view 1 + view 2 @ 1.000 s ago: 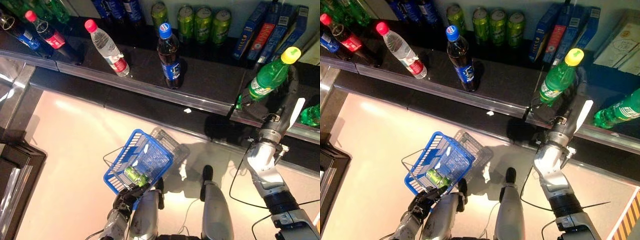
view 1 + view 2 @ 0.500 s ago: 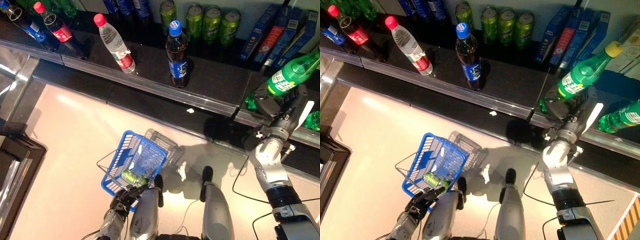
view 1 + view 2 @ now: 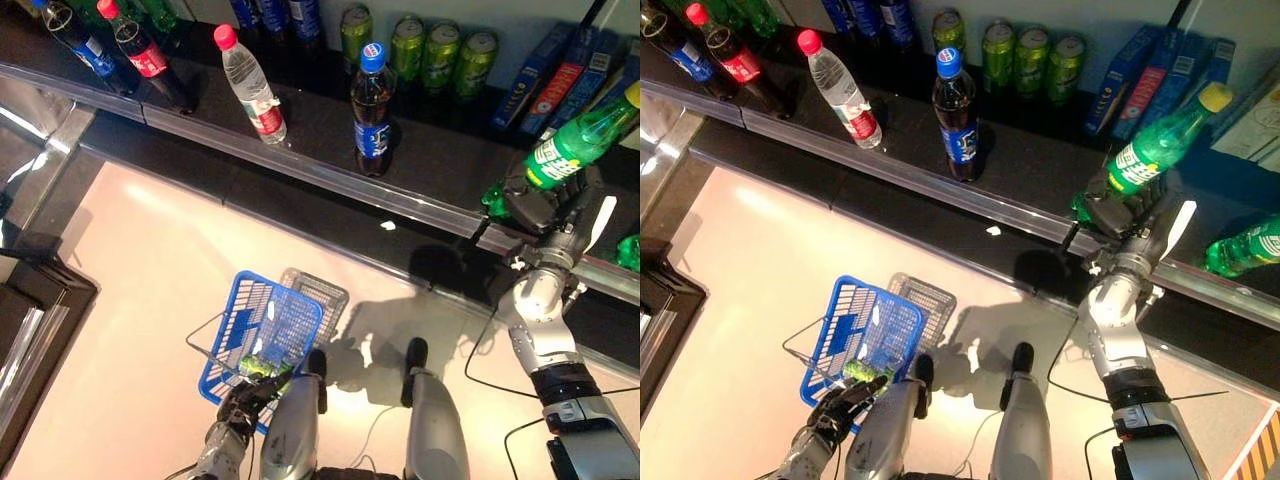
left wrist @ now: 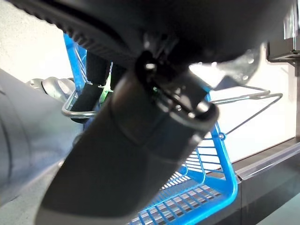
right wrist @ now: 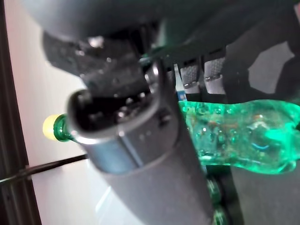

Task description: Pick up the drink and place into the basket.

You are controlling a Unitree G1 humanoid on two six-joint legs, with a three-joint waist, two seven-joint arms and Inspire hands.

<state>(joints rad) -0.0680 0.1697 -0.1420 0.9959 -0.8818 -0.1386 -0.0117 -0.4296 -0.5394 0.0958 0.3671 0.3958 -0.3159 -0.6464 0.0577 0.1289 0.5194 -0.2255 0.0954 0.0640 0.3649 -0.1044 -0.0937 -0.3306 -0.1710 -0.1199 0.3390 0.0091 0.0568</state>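
Right hand (image 3: 548,205), fingers curled round the lower body of the green bottle (image 3: 1152,150), grips the drink at the shelf's (image 3: 330,165) front edge; in the right wrist view the thumb and fingers enclose the translucent green body (image 5: 243,133), with the yellow cap (image 5: 52,127) projecting beyond the hand. Compared with one second earlier, when the bottle stood nearly upright with the hand reaching up beside it, the bottle is now tilted, cap pointing up and to the robot's right, and the hand has closed on it, which suggests that the grasp is secured and the lift off the shelf is under way. Left hand (image 3: 838,405) is curled round the wire handle (image 4: 243,99) of the blue basket (image 3: 262,325), held low in front of the robot and well apart from the bottle; a small green item (image 3: 262,365) lies inside. Other bottles, among them a dark cola bottle (image 3: 372,110), and green cans (image 3: 440,52) remain on the shelf. Transfer to the basket is judged not yet done.
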